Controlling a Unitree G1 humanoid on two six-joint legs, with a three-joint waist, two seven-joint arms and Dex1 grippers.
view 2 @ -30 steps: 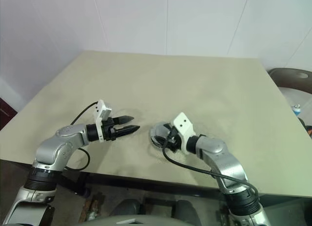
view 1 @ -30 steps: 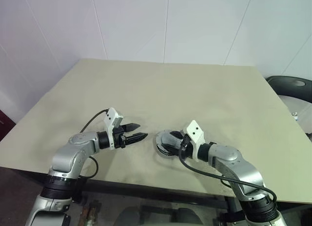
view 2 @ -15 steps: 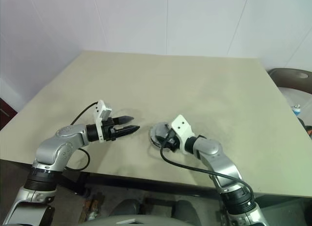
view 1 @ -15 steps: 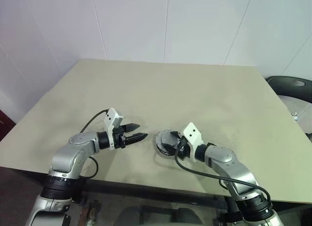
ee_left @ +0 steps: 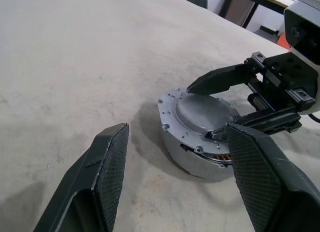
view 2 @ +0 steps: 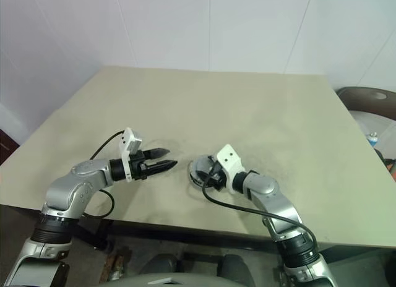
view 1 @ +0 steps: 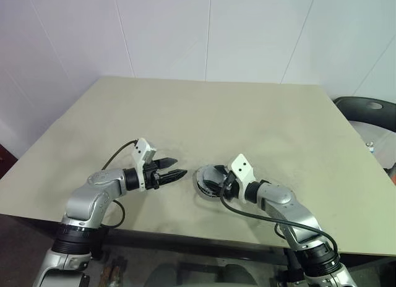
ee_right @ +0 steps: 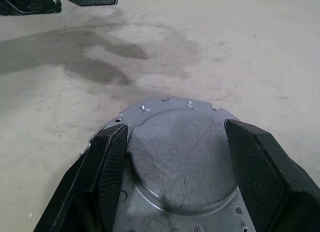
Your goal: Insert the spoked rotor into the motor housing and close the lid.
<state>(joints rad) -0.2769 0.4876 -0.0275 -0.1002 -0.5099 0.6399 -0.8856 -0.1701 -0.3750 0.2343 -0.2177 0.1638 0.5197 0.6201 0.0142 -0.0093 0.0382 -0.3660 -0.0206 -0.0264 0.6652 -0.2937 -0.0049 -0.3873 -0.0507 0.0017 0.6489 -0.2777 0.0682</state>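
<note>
A: What did the motor housing (ee_left: 200, 159) look like?

B: It was a shallow round silver-grey cup, and it sat on the beige worktop (view 1: 247, 120) near the front edge, roughly midway between the front corners. The lid (ee_left: 202, 112), a flat grey disc with a raised centre and small screw holes round its rim, lay on top of it, tilted a little.

A: And the claws?

B: The right claw (ee_left: 216, 108) reached over the lid with its two black fingers spread wide, one on either side of the raised centre. Whether they actually pressed the lid, I couldn't tell. The left claw (view 1: 177, 167) hung well above the worktop beside the housing, fingers apart, gripping nothing.

A: Did the views differ?

B: Yes. In the left wrist view, copper-coloured windings (ee_left: 220, 157) showed through a gap under the lid on the side nearest the right claw. The head views gave the layout but no such detail. The right wrist view showed fine scratches on the lid's face, and the tips of the left claw beyond it.
</note>
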